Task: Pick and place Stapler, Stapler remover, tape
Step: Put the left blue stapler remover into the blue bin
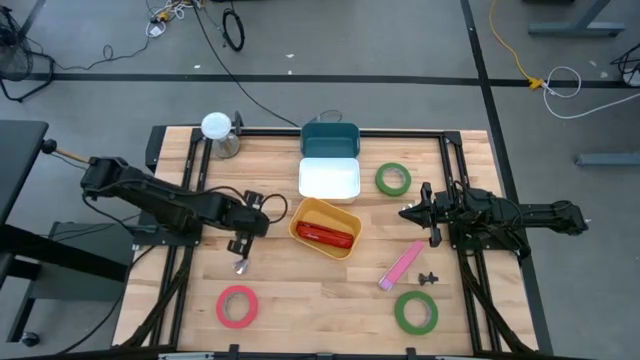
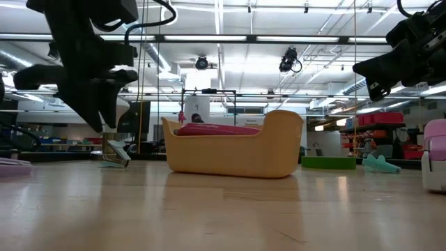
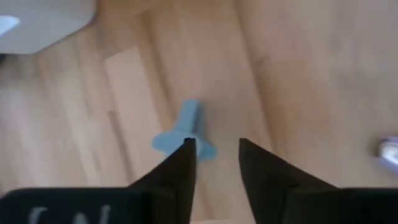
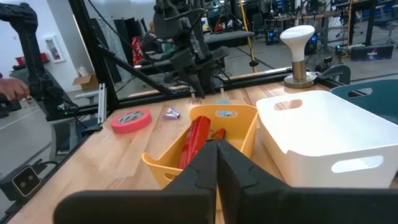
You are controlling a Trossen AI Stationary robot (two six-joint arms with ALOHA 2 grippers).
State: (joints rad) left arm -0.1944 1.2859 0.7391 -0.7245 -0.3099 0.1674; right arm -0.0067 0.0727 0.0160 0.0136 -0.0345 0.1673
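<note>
My left gripper (image 1: pixel 240 245) points steeply down at the table, just left of the yellow tub (image 1: pixel 300 215), with its fingers open (image 3: pixel 214 143). A small light-blue piece (image 3: pixel 185 124) lies flat on the wood at the tip of one finger. A small silvery clawed thing (image 1: pixel 241 266) lies nearer the front edge. A red stapler (image 1: pixel 325 236) lies inside the tub. A red tape roll (image 1: pixel 237 306) and two green ones (image 1: pixel 393 179) (image 1: pixel 415 312) lie flat on the table. My right gripper (image 4: pixel 217 155) waits at the table's right, level and shut on nothing. My left gripper has one fingertip (image 3: pixel 188 149) over the crossbar end of the light-blue piece (image 3: pixel 171 140), which lies on the wood. I cannot tell whether that finger touches it. Nothing is between the two fingers.
A white tub (image 1: pixel 329 180) and a teal tub (image 1: pixel 330 138) stand behind the yellow one. A pink stapler (image 1: pixel 402 265) and a small black thing (image 1: pixel 430 277) lie front right. A white-topped stand (image 1: pixel 218 135) is at the far left corner.
</note>
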